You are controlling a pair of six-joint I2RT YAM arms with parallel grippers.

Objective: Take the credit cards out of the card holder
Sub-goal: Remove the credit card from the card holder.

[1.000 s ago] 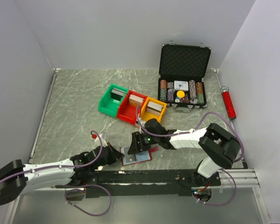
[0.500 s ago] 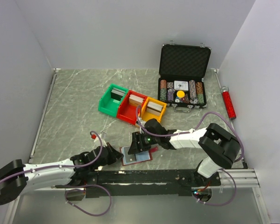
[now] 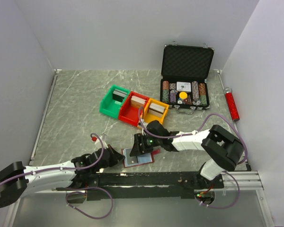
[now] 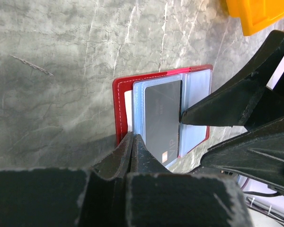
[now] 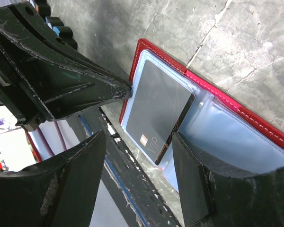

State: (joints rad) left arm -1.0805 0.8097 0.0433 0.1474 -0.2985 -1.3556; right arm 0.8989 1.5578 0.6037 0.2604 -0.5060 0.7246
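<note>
The dark-red card holder [image 3: 138,158] lies open near the table's front edge, its clear sleeves up [image 4: 118,109] [image 5: 265,126]. A grey credit card [image 5: 156,109] marked VIP sits askew, partly out of its sleeve [image 4: 163,113]. My left gripper [image 3: 119,157] is shut, its tip [image 4: 132,138] pressed against the holder's left edge with nothing visible between the fingers. My right gripper [image 3: 143,147] hovers open over the holder [image 5: 137,161]. One of its fingertips [image 4: 199,113] touches the card's right edge, and the other stands off past the holder's near edge.
Green [image 3: 114,100], red [image 3: 134,109] and yellow [image 3: 155,111] bins with card decks stand behind the holder. An open black chip case [image 3: 185,78] is at the back right, and a red-handled tool [image 3: 232,105] lies by the right wall. The black base rail [image 3: 151,178] runs just in front.
</note>
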